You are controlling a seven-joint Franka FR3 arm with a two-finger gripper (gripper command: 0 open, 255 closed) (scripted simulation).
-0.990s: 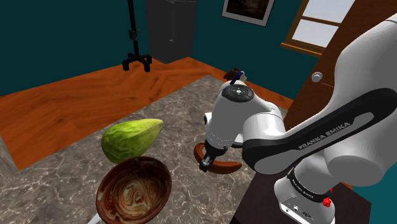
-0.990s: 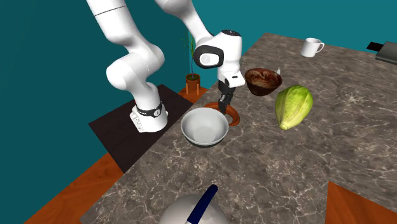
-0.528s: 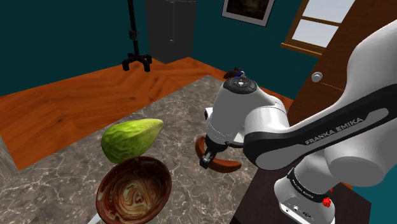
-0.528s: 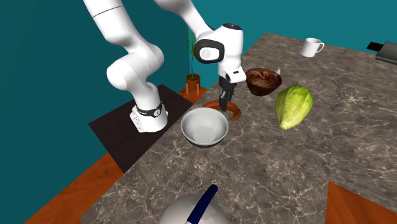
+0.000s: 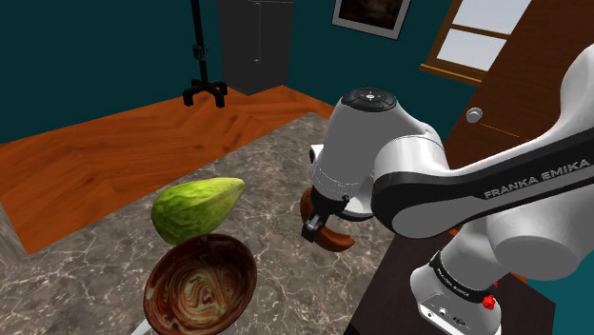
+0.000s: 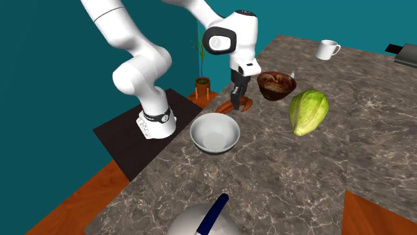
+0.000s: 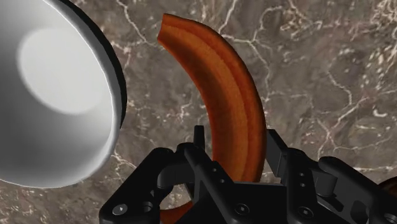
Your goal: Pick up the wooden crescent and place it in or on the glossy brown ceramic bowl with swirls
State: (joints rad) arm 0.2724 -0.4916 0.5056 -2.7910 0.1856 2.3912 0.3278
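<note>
In the shoulder view the gripper (image 5: 314, 226) hangs low over the counter (image 5: 257, 162) with the crescent (image 5: 335, 238) in its grasp, tilted so that one end points down toward the stone. I cannot tell whether that low end is clear of the surface. If it is not, a sideways move could drag it and twist it in the grip. The brown bowl (image 5: 200, 285) sits near the camera at the view's lower left, with a green fruit (image 5: 195, 209) just beyond it. In the second exterior view the gripper (image 6: 236, 100) stands between the white bowl (image 6: 214, 133), nearer the camera, and the brown bowl (image 6: 275, 85), a little farther off to the right. The trip is short, so a carry made too low would likely knock the brown bowl's rim and shove it. The counter's edge is also near on the left, and a dropped piece could roll off there. In the wrist view the fingers (image 7: 277, 153) are closed partway and clasp the crescent (image 7: 222, 83) across its width. Most of its curved length sticks out past them, just beside the white bowl (image 7: 57, 95). That long overhang may let it pivot between the pads or clip the white rim.
</note>
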